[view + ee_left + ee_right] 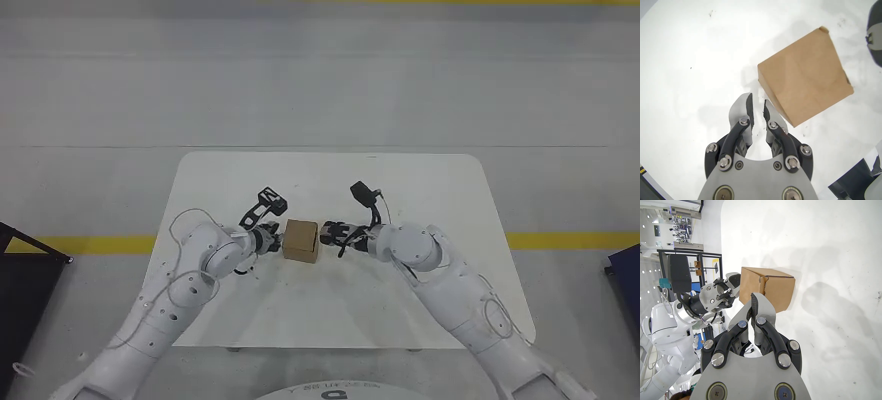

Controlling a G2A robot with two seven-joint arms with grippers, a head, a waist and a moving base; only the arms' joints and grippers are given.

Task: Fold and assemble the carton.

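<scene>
A small brown carton point(301, 241) stands folded into a box at the middle of the white table point(340, 300). My left gripper point(272, 238) is at its left side; its fingers point(749, 106) stand a narrow gap apart with nothing between them, one fingertip right beside the carton point(804, 77). My right gripper point(333, 238) is at the opposite side, shut and empty point(753, 302), close in front of the carton's point(772, 289) flap face, where a creased seam shows. The left gripper point(733, 281) is just beside the left side of the box.
The tabletop around the carton is bare white with faint scuffs. Its rounded edge runs near the left arm point(647, 181). Part of the right arm point(875, 37) hangs just beyond the carton. Yellow floor tape point(90, 243) passes beside the table.
</scene>
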